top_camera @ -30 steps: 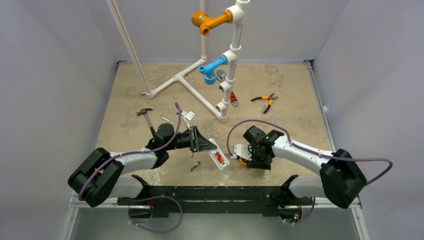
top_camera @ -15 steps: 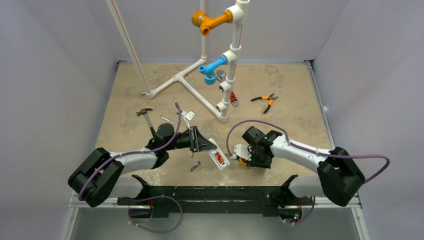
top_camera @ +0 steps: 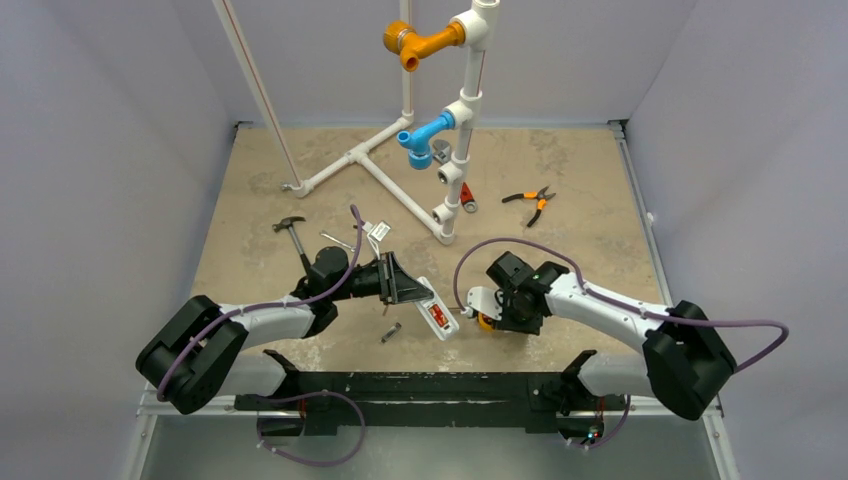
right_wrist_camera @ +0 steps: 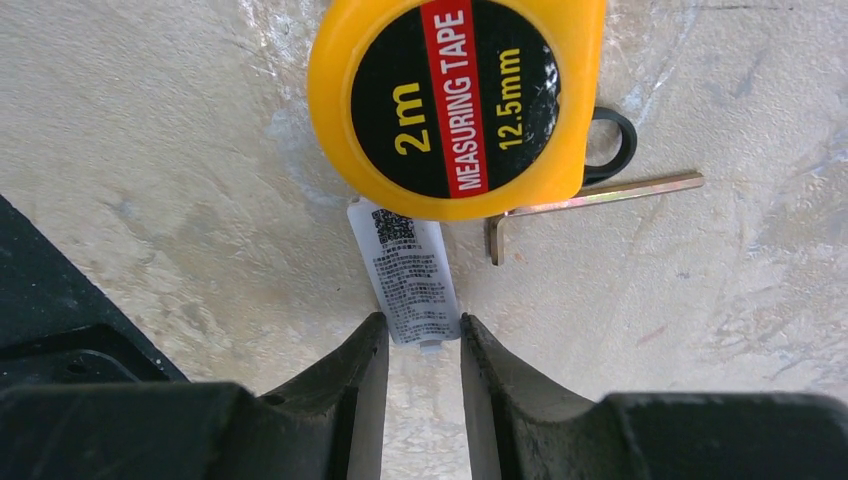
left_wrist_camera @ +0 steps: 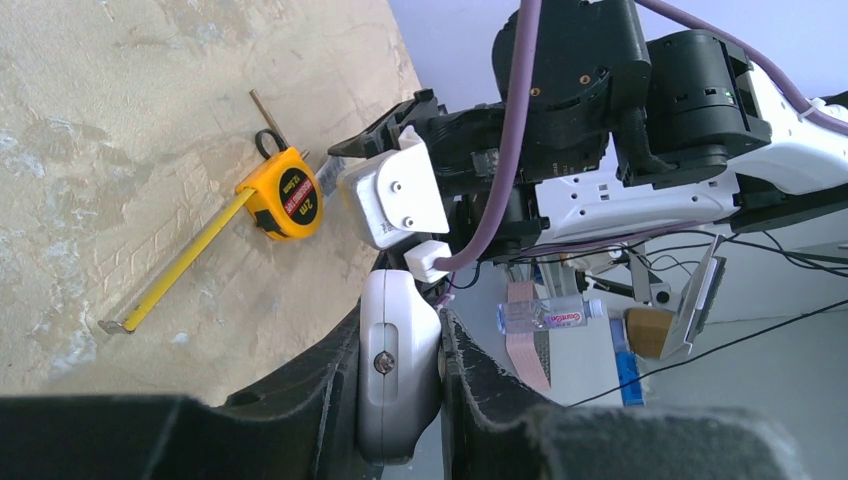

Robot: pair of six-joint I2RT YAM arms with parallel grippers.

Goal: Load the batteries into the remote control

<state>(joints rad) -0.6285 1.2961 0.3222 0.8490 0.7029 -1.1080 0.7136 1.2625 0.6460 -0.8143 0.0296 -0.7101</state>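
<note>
The left gripper [top_camera: 416,294] is clamping the remote control [top_camera: 446,324] by one end, jaws pressing on both of its sides. It is holding the remote just inside the near edge of the worktop [top_camera: 600,250], about midway between the left and right edges. The batteries [top_camera: 436,313] are showing as a red patch in the open bay (the overhead view is too small to count them).

Just to the right of the remote, and apart from it, the right gripper [right_wrist_camera: 422,335] is hanging over the tape measure [right_wrist_camera: 455,100]. Its fingers are pinching the near end of a white printed battery [right_wrist_camera: 405,265] that is sticking out from under the tape's case. A hex key [right_wrist_camera: 590,197] is lying against the case.

Bare worktop is stretching toward the right edge and the far right corner, with only the pliers [top_camera: 530,203] lying there. The pipe frame [top_camera: 440,170] is standing along the far middle. A hammer [top_camera: 292,232] is lying toward the left edge, and a small dark piece [top_camera: 390,332] is lying near the near edge, left of the remote.
</note>
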